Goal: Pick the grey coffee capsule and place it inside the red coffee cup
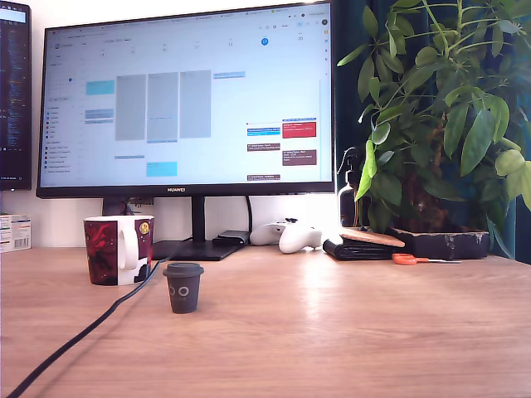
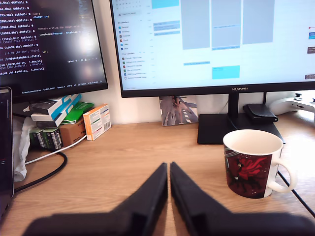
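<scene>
Take the red coffee cup (image 1: 118, 249) as your landmark: it stands upright on the wooden desk (image 1: 332, 332), near the foot of the big monitor (image 1: 187, 99), with its white handle turned toward the exterior camera. The grey coffee capsule (image 1: 183, 288) sits upright just in front of the cup and a little to the exterior view's right of it, close but not touching. A black cable (image 1: 83, 332) runs across the desk from behind the cup toward the front edge, passing just beside the capsule on the exterior view's left.

To the exterior view's right of the cup you have a wide stretch of bare desk. Well beyond that, along the back, lie a white game controller (image 1: 286, 235), a dark wallet (image 1: 361, 246), orange scissors (image 1: 406, 259) and a potted plant (image 1: 440, 124).

In the wrist view the gripper (image 2: 169, 169) hangs over the desk with its two dark fingers (image 2: 152, 191) drawn nearly together, only a thin slit between the tips, and nothing between them. The cup stands near those tips, its white inside showing. Small boxes (image 2: 96, 122) are stacked farther off under the second monitor (image 2: 49, 44).
</scene>
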Available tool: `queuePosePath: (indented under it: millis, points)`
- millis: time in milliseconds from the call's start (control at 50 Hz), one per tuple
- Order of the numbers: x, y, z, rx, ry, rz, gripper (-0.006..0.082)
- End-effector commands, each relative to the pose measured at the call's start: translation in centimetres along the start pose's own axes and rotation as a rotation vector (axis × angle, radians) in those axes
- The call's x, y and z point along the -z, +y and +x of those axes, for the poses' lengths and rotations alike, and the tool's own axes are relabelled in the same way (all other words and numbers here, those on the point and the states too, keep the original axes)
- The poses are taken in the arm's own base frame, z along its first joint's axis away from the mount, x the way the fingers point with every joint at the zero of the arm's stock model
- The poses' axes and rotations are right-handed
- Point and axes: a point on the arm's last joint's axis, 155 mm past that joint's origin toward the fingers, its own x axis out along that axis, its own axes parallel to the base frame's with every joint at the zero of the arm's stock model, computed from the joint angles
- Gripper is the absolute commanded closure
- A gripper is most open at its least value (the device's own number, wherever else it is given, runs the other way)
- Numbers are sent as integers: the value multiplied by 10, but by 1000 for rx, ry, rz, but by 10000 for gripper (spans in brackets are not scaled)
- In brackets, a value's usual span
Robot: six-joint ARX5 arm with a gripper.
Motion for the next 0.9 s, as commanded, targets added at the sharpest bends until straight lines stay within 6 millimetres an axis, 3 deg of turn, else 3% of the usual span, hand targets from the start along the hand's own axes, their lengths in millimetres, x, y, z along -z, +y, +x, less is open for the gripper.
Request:
queuePosePath:
  millis: [0,240,480,680,880]
  points:
    - [37,-15,-1,77,112,-85,788]
    - [31,-22,-1,116,94,-99,788]
    - [4,-27,-1,150,-5,-223,788]
    - [-16,-72,-15,415,-34,-303,788]
    - [-4,-109,-28,596,65,-355,788]
